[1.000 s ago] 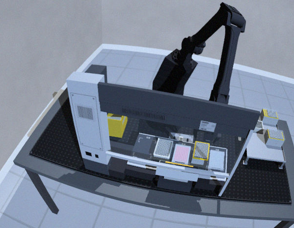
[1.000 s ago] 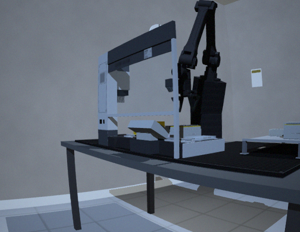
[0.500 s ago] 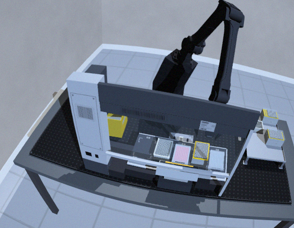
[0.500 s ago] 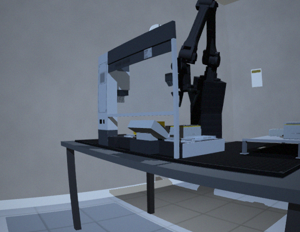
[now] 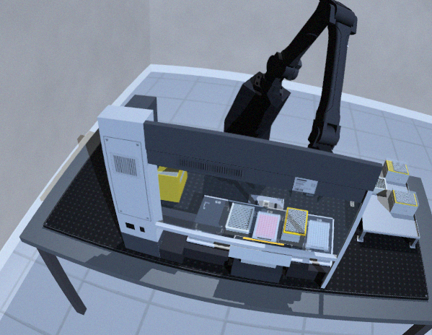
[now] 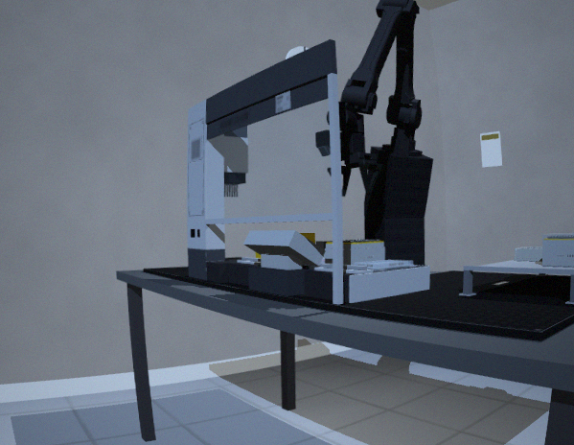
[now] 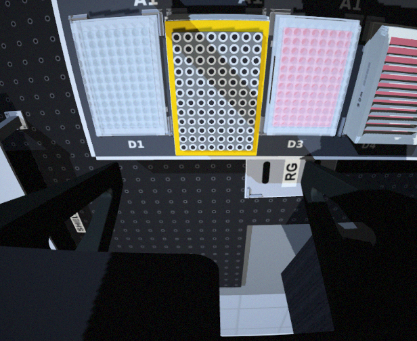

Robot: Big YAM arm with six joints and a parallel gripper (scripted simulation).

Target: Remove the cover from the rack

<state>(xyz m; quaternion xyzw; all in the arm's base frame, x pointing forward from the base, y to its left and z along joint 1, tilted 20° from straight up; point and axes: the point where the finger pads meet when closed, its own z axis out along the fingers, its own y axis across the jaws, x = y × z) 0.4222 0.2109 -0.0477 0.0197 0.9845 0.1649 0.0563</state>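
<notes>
Gripper (image 7: pixel 208 205) wide open and empty, hovering high near RG (image 7: pixel 291 170); rack (image 7: pixel 216 88) sits at D2, cover too hard to make out, so drop straight over D2, grip its long edges, avoiding D1 plate (image 7: pixel 120 76) and D3 plate (image 7: pixel 309 75).

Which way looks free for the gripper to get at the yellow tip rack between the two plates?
Probably from above: the open gripper holds nothing and hangs above the near deck edge, with the white RG plate on the mat below it. The yellow tip rack has plates close on both sides.
</notes>
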